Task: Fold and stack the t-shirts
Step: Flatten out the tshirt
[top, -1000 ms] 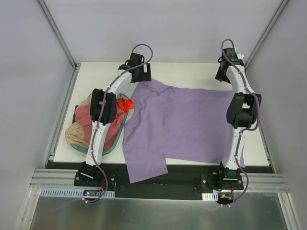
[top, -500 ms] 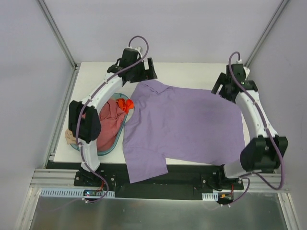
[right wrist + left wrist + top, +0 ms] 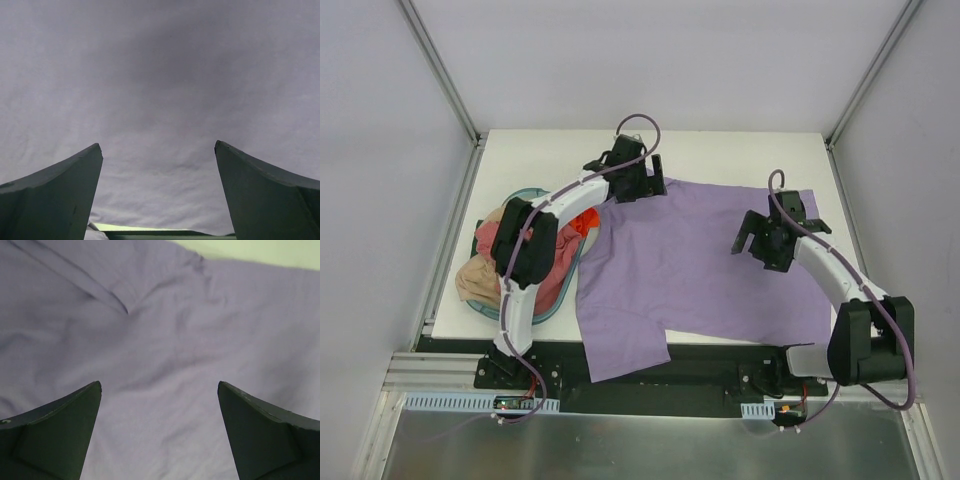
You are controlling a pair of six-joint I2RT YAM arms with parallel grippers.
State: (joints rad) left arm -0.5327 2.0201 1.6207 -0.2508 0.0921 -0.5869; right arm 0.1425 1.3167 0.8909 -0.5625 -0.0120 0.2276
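The lavender-purple t-shirt (image 3: 690, 265) lies spread on the white table, one sleeve hanging over the near edge; it fills the left wrist view (image 3: 165, 355) and the right wrist view (image 3: 160, 90). The dusty pink-red t-shirt (image 3: 555, 270) and the tan-beige t-shirt (image 3: 478, 280) lie bunched in the teal basket (image 3: 556, 308) at the left. My left gripper (image 3: 655, 186) is open above the purple shirt's far left part, near a sleeve hem (image 3: 107, 297). My right gripper (image 3: 752, 240) is open above the shirt's right half. Both are empty.
An orange-red object (image 3: 583, 222) sits at the basket's far right rim. Bare white table (image 3: 720, 155) shows beyond the shirt. A black strip and metal rail (image 3: 660, 385) run along the near edge. Grey walls enclose the table on three sides.
Both arms have swung inward from the table's far corners. The left gripper moved right over the shirt's far left part; the right gripper moved down and left over its right half. The shirt is unchanged.
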